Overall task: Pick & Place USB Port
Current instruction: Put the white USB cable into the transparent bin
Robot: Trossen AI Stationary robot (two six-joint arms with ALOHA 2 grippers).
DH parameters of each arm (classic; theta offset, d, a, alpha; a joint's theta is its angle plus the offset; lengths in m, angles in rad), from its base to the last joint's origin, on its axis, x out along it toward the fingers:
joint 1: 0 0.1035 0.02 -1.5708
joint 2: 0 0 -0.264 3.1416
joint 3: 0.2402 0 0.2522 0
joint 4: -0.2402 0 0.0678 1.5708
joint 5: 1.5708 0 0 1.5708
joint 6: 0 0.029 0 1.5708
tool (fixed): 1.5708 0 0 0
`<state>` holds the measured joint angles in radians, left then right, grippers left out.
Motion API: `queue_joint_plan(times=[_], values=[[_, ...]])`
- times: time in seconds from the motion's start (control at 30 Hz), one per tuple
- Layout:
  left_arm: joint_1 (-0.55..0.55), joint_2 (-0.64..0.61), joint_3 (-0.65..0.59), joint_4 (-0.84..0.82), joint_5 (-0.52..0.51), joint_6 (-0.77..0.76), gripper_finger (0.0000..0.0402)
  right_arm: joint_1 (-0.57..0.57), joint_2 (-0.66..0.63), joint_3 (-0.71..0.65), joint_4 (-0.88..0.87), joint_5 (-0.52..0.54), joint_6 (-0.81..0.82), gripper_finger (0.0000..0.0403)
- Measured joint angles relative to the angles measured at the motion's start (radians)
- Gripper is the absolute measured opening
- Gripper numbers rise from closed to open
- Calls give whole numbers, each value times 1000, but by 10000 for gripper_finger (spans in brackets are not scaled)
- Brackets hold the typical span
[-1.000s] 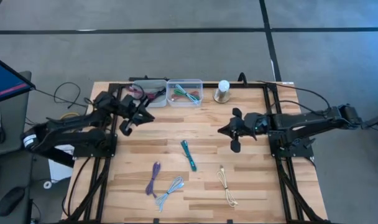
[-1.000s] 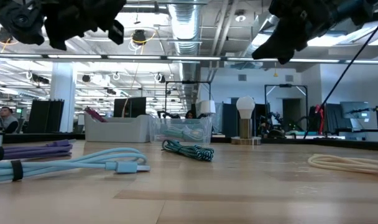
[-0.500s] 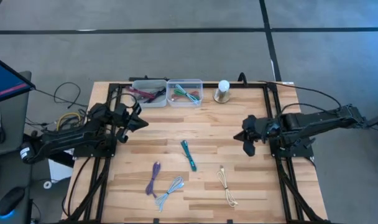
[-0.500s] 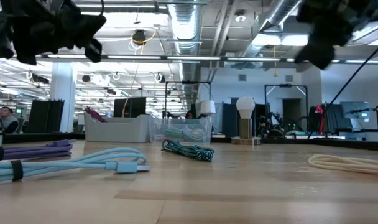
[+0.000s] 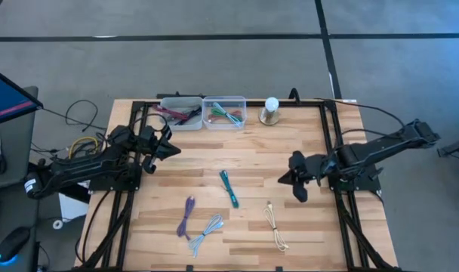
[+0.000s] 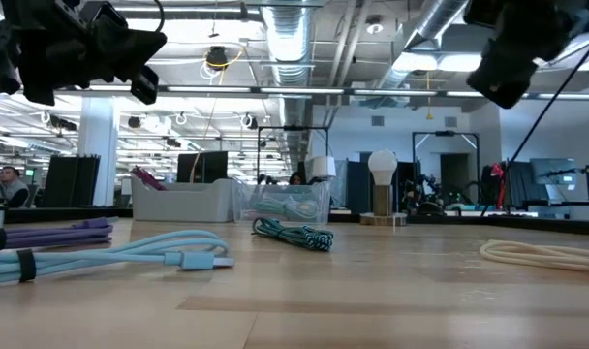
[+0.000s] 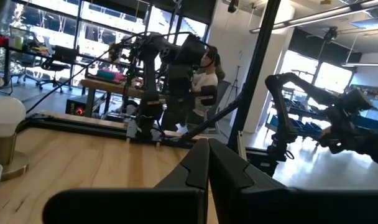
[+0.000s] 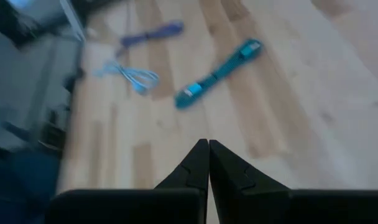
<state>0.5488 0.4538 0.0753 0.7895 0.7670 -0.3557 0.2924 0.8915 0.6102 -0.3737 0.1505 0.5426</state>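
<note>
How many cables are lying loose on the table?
4: teal cable at the middle, purple cable and light blue cable toward the front left, cream cable front right. More sit in bins.

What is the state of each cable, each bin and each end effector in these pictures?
Left end effector: shut, holding nothing, above the table.
Right end effector: shut, holding nothing.
Teal cable: bundled, flat on table.
Purple cable: bundled, on table.
Light blue cable: bundled, on table.
Cream cable: bundled, on table.
Grey bin: holds cables.
Clear bin: holds cables.
</note>
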Motion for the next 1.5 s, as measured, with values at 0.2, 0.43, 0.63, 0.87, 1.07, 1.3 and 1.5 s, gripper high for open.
queue_joint_plan(times=[0.2,0.43,0.63,0.87,1.07,1.3,1.5], values=[[0,0,0,0,0,0,7,26,110,11,22,-53,256,21],[0,0,0,0,46,0,8,97,293,84,-31,-83,412,67],[0,1,0,-4,76,0,8,143,418,151,-54,-166,547,96],[0,33,0,-5,79,0,9,188,552,190,-95,-205,708,137],[0,78,0,-8,78,3,9,211,659,210,-82,-265,799,172],[2,104,0,-1,77,19,8,212,757,242,40,-323,807,187],[2,105,0,-3,72,19,10,211,836,292,69,-339,788,177]])
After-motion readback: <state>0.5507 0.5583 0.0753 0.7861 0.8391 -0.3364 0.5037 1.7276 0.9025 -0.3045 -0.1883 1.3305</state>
